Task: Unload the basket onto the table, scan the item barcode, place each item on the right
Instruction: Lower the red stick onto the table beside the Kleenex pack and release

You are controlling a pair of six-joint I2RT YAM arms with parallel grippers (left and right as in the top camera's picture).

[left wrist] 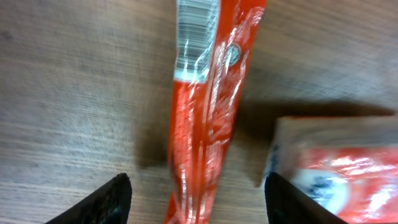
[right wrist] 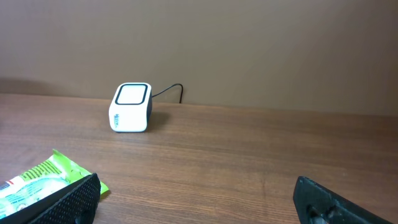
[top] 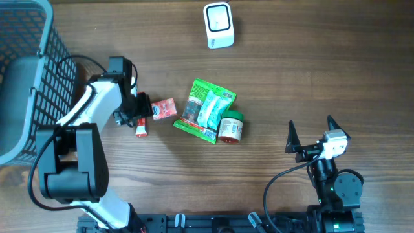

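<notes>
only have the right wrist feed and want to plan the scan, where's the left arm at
observer: at the table's left side, the left fingers stand apart on either side of a red packet, not touching it
operator: any barcode showing on it
observer: yes, a barcode shows near its far end in the left wrist view
operator: anything crowding it
observer: a second red pack lies right beside it

A mock shop checkout on a wooden table (top: 336, 65), shown by a small white barcode scanner (top: 218, 24), a grey wire basket (top: 58, 52), packaged groceries (top: 206, 110) and a plain brown wall (right wrist: 249, 43).
</notes>
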